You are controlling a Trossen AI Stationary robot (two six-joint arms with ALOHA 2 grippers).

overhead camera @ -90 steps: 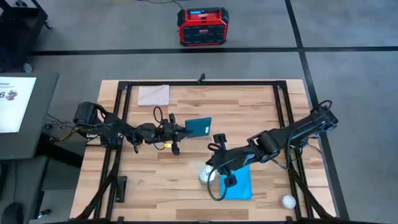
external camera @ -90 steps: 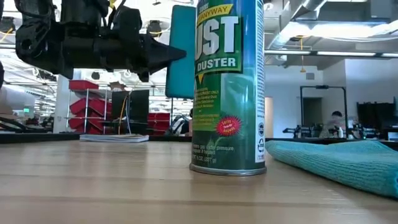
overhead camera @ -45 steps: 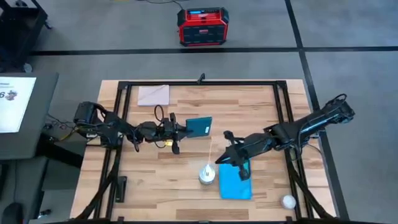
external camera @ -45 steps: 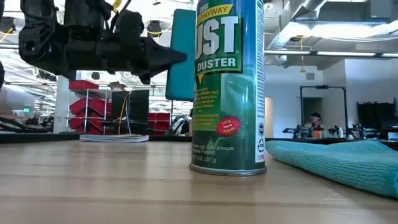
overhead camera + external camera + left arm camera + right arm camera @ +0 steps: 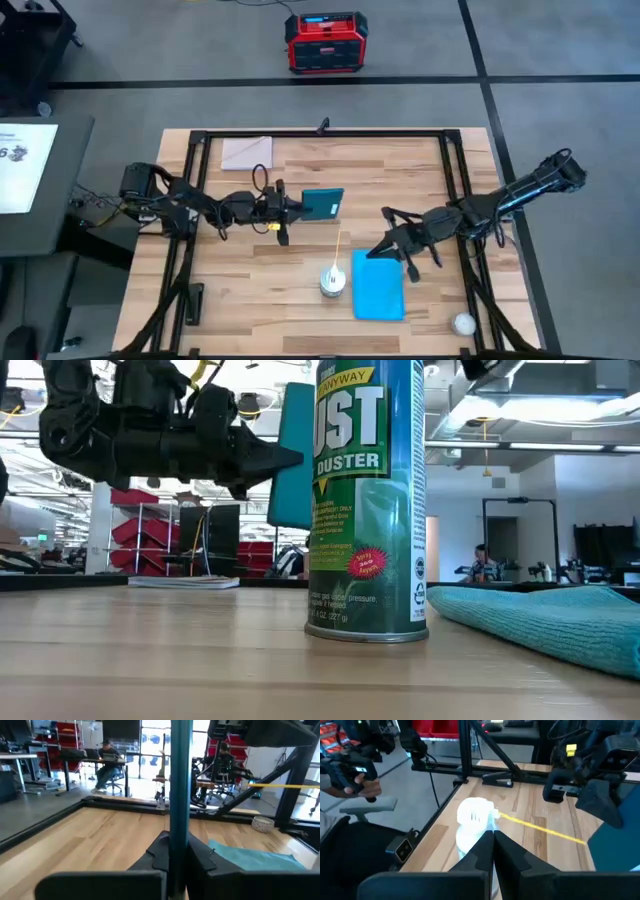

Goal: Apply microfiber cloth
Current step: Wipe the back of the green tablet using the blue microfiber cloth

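The microfiber cloth (image 5: 378,290) is sky-blue and lies flat on the table near the front, right of centre; the low view shows it as cloth (image 5: 540,615). Left of it stands a green duster can (image 5: 332,280) with a yellow straw. My left gripper (image 5: 297,207) is shut on a dark teal device (image 5: 322,204) at mid-table. My right gripper (image 5: 374,252) hovers shut over the cloth's far edge, pointing at the can (image 5: 476,816), with nothing between its fingers (image 5: 485,851). My left gripper pinches the device's left edge (image 5: 179,851) between its two fingers. The fingers come in level from the table's left. The device stands on edge, lifted clear of the table, as device (image 5: 295,455) in the low view shows.
A pale grey square sheet (image 5: 247,152) lies at the far left. A whitish round, flat-topped object sits at the near right corner. Black frame rails (image 5: 455,180) border the table. A red and black box (image 5: 326,42) stands on the floor beyond. People sit in the room behind.
My right gripper has drawn back from beside the can toward the table's right and far edges, uncovering the cloth, which lies flat where it was. The can has stayed upright.
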